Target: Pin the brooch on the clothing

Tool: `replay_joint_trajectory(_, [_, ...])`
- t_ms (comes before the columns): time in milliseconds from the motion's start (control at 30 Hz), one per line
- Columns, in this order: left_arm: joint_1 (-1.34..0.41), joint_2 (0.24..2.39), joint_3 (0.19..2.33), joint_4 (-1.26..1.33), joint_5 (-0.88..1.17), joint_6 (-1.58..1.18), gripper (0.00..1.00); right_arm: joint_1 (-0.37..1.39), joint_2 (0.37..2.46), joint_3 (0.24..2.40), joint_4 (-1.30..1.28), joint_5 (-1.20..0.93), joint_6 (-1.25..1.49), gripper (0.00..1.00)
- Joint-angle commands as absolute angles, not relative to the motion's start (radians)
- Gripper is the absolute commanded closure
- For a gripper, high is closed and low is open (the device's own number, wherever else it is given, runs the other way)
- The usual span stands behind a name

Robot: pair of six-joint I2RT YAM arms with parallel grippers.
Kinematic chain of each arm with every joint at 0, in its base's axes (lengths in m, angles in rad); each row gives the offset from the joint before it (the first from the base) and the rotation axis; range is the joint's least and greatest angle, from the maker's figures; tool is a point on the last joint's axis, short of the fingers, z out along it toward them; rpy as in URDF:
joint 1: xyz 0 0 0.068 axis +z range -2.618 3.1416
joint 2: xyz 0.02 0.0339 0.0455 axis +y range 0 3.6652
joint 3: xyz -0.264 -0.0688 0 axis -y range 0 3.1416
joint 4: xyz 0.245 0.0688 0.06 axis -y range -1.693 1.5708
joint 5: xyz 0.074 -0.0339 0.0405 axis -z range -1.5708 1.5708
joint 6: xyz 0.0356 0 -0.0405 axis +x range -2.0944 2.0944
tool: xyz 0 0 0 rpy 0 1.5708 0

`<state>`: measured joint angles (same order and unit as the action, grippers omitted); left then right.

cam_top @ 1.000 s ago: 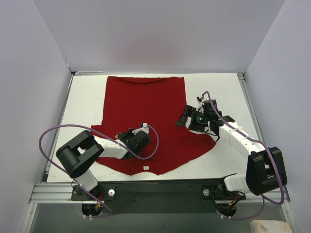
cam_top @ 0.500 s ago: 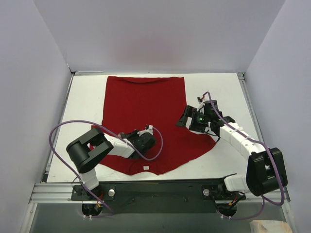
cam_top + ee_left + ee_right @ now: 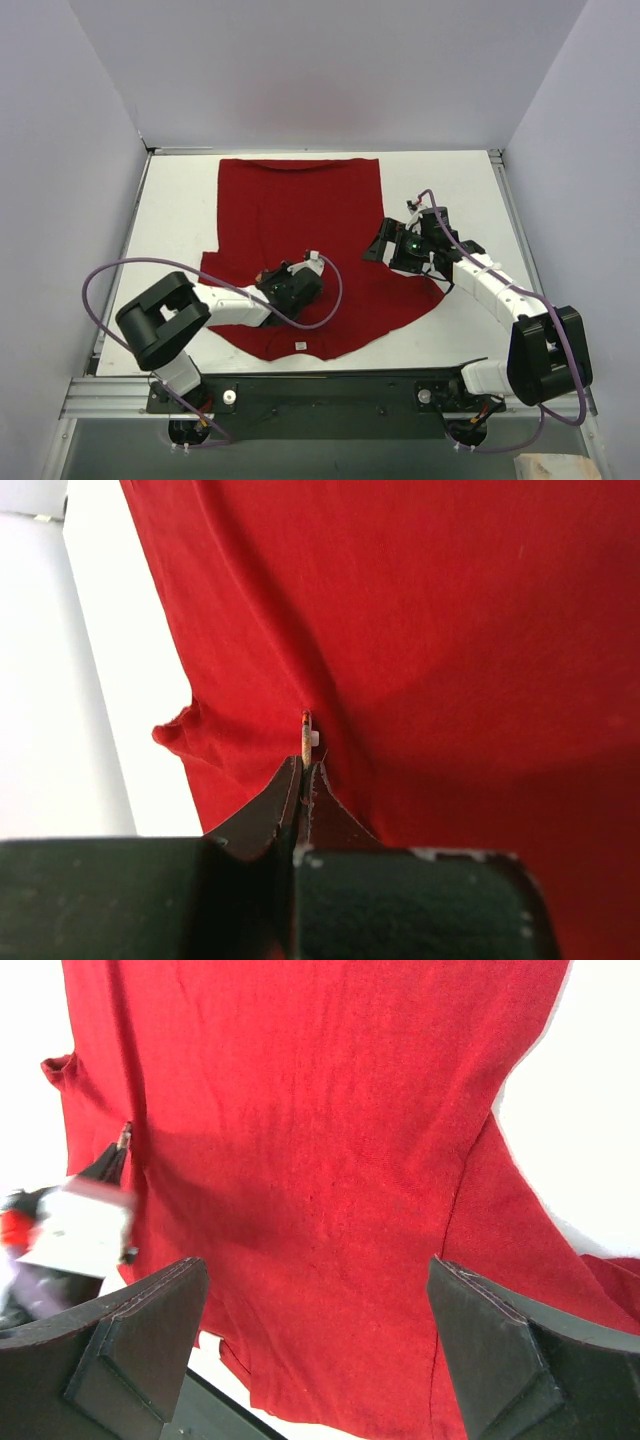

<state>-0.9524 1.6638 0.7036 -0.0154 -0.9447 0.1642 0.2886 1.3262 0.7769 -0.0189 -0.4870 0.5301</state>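
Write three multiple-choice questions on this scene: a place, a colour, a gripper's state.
1. Where is the brooch?
A. already pinned on
B. held by the left gripper
C. lying loose
2. What colour is the T-shirt?
A. blue
B. grey
C. red
3. The right gripper is:
A. open
B. shut on cloth
C. shut, empty
Answers: 1 B, the left wrist view shows it edge-on in the closed tips; 2 C, red in every view; 3 A, its fingers stand wide apart.
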Motion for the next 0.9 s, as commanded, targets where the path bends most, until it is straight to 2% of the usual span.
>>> replay_joint_trajectory(0, [-0.954, 1.530, 0.689, 0.075, -0.851, 0.121, 1.00, 0.282, 1.307, 0.772, -0.008, -0.509, 0.529, 0.03])
replay_joint_trajectory(500, [-0.885, 1.204, 0.529, 0.212, -0.606, 0.028, 1.00, 0.317, 1.358, 0.788, 0.044, -0.549, 0.543, 0.04])
replay_joint_trajectory(867, [-0.784, 1.049, 0.434, 0.279, -0.396, -0.047, 1.00, 0.429, 1.460, 0.876, 0.098, -0.525, 0.555, 0.04])
